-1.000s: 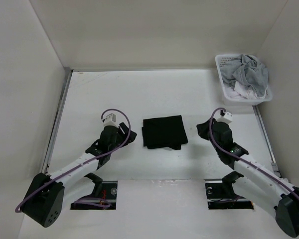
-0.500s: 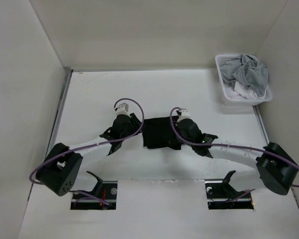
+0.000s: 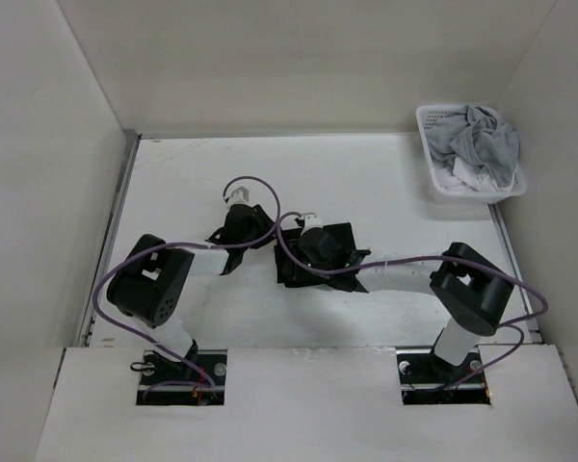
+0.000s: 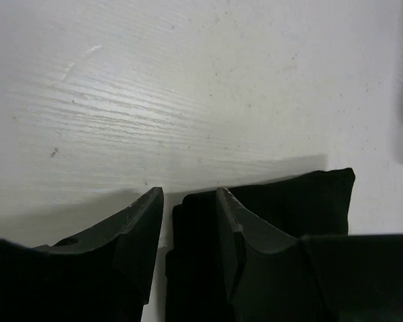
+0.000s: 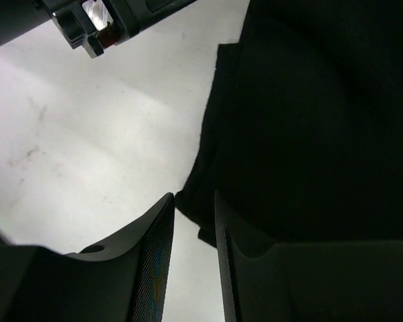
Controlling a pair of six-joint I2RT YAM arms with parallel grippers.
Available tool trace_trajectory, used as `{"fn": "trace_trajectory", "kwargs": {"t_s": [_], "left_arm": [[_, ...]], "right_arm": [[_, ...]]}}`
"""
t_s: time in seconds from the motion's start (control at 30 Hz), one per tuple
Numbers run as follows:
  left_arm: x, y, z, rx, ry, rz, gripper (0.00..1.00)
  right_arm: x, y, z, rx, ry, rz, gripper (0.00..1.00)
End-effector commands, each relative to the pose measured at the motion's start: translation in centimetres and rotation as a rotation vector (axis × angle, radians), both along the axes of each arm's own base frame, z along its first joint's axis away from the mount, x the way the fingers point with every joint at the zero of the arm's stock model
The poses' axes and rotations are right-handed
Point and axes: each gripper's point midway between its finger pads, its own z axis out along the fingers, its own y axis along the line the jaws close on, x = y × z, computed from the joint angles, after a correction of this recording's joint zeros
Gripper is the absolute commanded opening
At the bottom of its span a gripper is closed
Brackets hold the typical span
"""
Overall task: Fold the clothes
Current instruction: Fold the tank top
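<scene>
Both grippers sit at the left edge of the clothes [image 3: 339, 239], a black garment folded into a rough rectangle about the middle of the tabletop [image 3: 193, 173]. At the left gripper [image 4: 187, 201] the fingers are slightly spread, with a narrow gap between them; a corner of the clothes lies in that gap, and a strip of bare tabletop shows between the cloth and the left finger. Whether either pad touches the fabric I cannot tell. At the right gripper [image 5: 193, 201] the fingers are likewise a little apart, the clothes' left edge bulging into the gap with tabletop showing below it. From above, the right arm reaches in from the right across the near part of the clothes, and the left arm comes in from the left, so the two grippers are just beside each other. A basket [image 3: 433, 183] stands at the far right corner of the tabletop, holding a grey garment [image 3: 486, 140] and a white cloth [image 3: 462, 178].
</scene>
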Motion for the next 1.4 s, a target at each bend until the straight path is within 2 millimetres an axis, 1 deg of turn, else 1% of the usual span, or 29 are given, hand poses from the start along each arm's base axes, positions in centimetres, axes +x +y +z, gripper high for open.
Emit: {"fn": "trace_trajectory", "kwargs": {"t_s": [0.0, 0.07, 0.17, 0.27, 0.33, 0.47, 0.53, 0.63, 0.73, 0.83, 0.97, 1.03, 1.07, 1.1, 1.13, 1.17, 1.2, 1.23, 1.3, 1.37], "left_arm": [[1.7, -2.2, 3.1, -0.097, -0.085, -0.045, 0.35], [1.7, -2.6, 2.8, -0.097, -0.080, -0.055, 0.35], [1.8, -3.0, 2.4, -0.094, -0.075, -0.069, 0.35], [2.0, -3.2, 1.8, -0.088, -0.062, -0.070, 0.29], [2.2, -3.2, 1.4, -0.088, -0.052, -0.066, 0.23], [2.3, -3.4, 1.1, -0.086, -0.046, -0.069, 0.12], [2.2, -3.5, 0.9, -0.084, -0.043, -0.070, 0.10], [2.4, -3.2, 0.6, -0.081, -0.040, -0.056, 0.07], [2.7, -2.9, 0.6, -0.090, -0.037, -0.041, 0.07], [3.0, -2.9, 0.9, -0.092, -0.043, -0.033, 0.06], [3.1, -2.9, 0.8, -0.094, -0.039, -0.024, 0.06], [3.2, -2.8, 0.7, -0.095, -0.037, -0.021, 0.06], [3.1, -2.8, 0.6, -0.095, -0.035, -0.021, 0.06], [3.1, -2.8, 0.6, -0.097, -0.031, -0.017, 0.08], [3.0, -2.7, 0.4, -0.096, -0.025, -0.014, 0.10], [3.0, -2.5, 0.4, -0.099, -0.024, -0.004, 0.14], [2.9, -2.1, 0.4, -0.100, -0.024, 0.009, 0.19], [2.8, -1.7, 0.5, -0.101, -0.026, 0.024, 0.23], [2.5, -0.6, 1.1, -0.100, -0.038, 0.059, 0.29], [2.1, 0.8, 2.2, -0.104, -0.066, 0.100, 0.35]], "right_arm": [[1.0, 0.9, 0.8, -0.010, -0.048, -0.007, 0.35], [0.8, 0.8, 0.1, -0.038, -0.042, -0.004, 0.35], [0.3, 1.2, -0.7, -0.061, -0.026, 0.017, 0.35], [0.0, 1.4, -1.3, -0.092, -0.019, 0.023, 0.31], [0.1, 1.2, -1.6, -0.106, -0.016, 0.008, 0.19], [-0.1, 0.9, -1.5, -0.123, -0.025, -0.002, 0.11], [-0.3, 0.7, -1.2, -0.129, -0.026, -0.004, 0.08], [-1.1, 0.6, -0.8, -0.131, -0.022, 0.008, 0.07], [-2.4, 0.8, -0.4, -0.134, -0.014, 0.036, 0.06], [-3.6, 0.9, -0.8, -0.146, 0.008, 0.057, 0.05], [-4.4, 0.8, -1.3, -0.150, 0.037, 0.051, 0.03], [-4.5, 0.6, -1.1, -0.143, 0.040, 0.044, 0.03], [-4.6, 0.7, -1.0, -0.138, 0.039, 0.046, 0.06], [-4.7, 0.7, -1.0, -0.136, 0.038, 0.049, 0.11], [-4.7, 0.8, -1.0, -0.139, 0.034, 0.049, 0.18], [-4.6, 0.7, -1.0, -0.143, 0.030, 0.046, 0.25], [-4.6, 0.8, -0.9, -0.139, 0.028, 0.046, 0.28], [-4.6, 0.8, -0.6, -0.133, 0.024, 0.046, 0.30], [-4.6, 0.8, 0.7, -0.110, 0.009, 0.047, 0.32], [-4.7, 0.7, 3.0, -0.064, -0.024, 0.055, 0.35]]}}
